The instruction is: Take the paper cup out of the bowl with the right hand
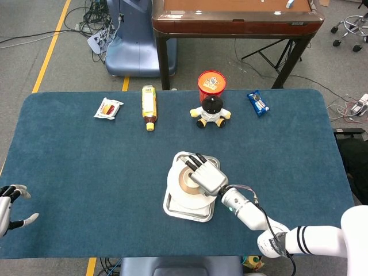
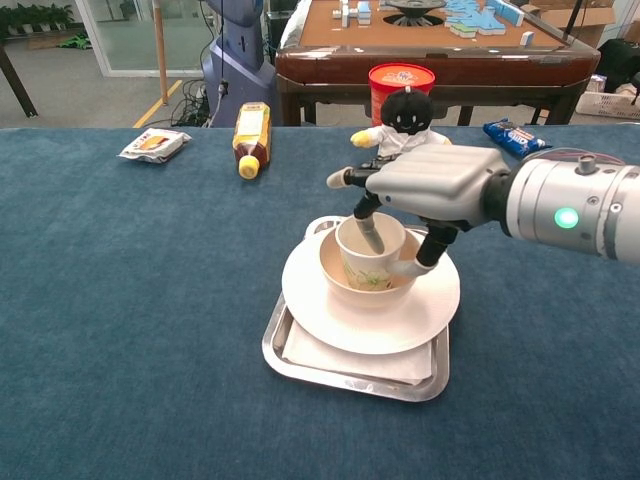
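Paper cup [image 2: 369,252], white, upright in beige bowl [image 2: 345,280]; right hand [image 2: 425,185] straddles its rim, fingers apart. We'd pinch, lift straight.

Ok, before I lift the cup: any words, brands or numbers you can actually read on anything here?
None are readable.
Bottle label: printed, too blurred.
Red tub: pattern only, blurred.
Blue snack bar: white print, too small.
Snack packet: unreadable.
Paper cup: green marks, no legible words.
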{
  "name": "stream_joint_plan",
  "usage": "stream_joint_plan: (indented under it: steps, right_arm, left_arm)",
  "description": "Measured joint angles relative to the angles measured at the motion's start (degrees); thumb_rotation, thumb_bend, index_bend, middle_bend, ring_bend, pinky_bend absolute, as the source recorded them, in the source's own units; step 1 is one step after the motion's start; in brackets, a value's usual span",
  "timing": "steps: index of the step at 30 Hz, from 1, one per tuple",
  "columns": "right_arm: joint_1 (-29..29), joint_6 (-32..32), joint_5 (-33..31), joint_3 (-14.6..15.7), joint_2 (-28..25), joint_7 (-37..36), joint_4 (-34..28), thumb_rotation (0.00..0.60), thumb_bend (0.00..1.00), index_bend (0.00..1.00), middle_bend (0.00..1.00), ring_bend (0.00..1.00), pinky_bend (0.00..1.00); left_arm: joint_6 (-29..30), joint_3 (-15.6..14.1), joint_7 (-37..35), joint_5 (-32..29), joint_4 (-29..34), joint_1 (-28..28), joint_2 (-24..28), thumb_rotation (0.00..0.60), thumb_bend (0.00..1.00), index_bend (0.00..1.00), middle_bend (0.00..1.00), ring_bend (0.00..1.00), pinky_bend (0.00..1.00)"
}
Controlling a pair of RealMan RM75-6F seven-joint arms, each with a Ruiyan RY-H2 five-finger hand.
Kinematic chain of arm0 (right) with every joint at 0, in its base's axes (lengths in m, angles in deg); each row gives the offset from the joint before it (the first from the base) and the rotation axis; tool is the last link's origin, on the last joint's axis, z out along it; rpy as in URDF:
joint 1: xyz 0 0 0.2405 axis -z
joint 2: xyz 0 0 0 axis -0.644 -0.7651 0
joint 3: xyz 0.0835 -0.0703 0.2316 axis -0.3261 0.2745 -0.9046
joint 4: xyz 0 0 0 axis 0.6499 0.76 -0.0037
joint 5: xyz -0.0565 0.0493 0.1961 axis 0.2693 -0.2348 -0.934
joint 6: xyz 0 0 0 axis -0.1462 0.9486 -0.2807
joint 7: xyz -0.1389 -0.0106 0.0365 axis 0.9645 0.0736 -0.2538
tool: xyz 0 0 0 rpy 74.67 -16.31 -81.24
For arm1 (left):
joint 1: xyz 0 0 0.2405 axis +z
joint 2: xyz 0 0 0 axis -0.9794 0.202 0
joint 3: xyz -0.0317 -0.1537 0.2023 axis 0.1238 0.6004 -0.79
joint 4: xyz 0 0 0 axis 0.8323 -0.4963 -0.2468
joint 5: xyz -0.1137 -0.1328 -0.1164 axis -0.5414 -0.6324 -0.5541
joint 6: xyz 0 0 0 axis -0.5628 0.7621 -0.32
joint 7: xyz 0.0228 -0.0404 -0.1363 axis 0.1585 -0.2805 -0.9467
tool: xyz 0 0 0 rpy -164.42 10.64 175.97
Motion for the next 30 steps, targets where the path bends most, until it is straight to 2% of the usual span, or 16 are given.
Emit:
stream_joint_plan:
  steps: [16,30]
  right_arm:
    - [-0.4,1.1,0.3,0.6,0.3,-0.1,0.2,0.600,0.46,0.61,0.02,0.00,0.06]
    - [-0.9,2.1,0.2,0.5,-0.7,0.7,-1.4,0.600,0.46,0.62,0.02,0.00,0.06]
  left_arm:
    - [-0.4,0.1,0.0,-0.4,-0.1,0.0,0.1,0.600,0.06,0.47,0.33,0.26,0.44]
    - [-0.3,0.1,0.1,-0.5,-0.2,0.0,0.0,0.600,0.06,0.47,0.33,0.26,0.44]
